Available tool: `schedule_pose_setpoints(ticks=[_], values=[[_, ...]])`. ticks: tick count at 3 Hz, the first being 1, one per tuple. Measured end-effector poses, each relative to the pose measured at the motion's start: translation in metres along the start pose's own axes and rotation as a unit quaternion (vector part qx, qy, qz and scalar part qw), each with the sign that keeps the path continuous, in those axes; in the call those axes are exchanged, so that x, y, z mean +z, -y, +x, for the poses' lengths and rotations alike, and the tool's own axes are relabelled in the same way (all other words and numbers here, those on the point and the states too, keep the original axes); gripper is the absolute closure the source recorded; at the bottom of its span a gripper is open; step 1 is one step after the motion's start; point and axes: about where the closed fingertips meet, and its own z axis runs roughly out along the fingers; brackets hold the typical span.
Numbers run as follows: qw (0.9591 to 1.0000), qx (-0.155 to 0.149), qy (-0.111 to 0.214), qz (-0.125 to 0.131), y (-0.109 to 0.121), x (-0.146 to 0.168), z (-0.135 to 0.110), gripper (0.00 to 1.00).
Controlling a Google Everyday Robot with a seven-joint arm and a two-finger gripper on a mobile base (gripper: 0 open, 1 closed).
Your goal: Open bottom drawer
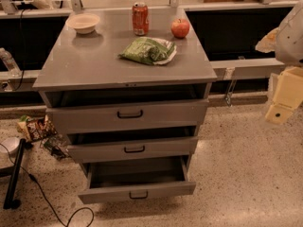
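The gripper (278,113) hangs at the right edge of the view, well apart from the desk (85,65). It is open, and I see nothing in its hold.

The desk has three drawers, each with one black handle, and all three stand out from the frame. The bottom drawer (137,191) is pulled out farthest, down by the floor, and only its grey tray floor shows inside. The middle drawer (135,149) and top drawer (128,115) are dark inside, so I cannot tell their contents.

On the desk sit one bowl (83,22), one can (140,18), one apple (180,28) and one green bag (147,50). What the bowl holds is hidden.
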Motion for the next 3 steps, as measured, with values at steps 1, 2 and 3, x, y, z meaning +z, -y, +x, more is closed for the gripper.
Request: schedule_pose_setpoints(ticks=[1,2,3], values=[[1.0000,0.000,0.001,0.000,0.000,0.000,0.000,0.00],[0.9987,0.011,0.043,-0.027,-0.008,0.028,-0.003,0.02],[0.9900,0.031,0.104,-0.091,-0.027,0.121,-0.023,0.25]])
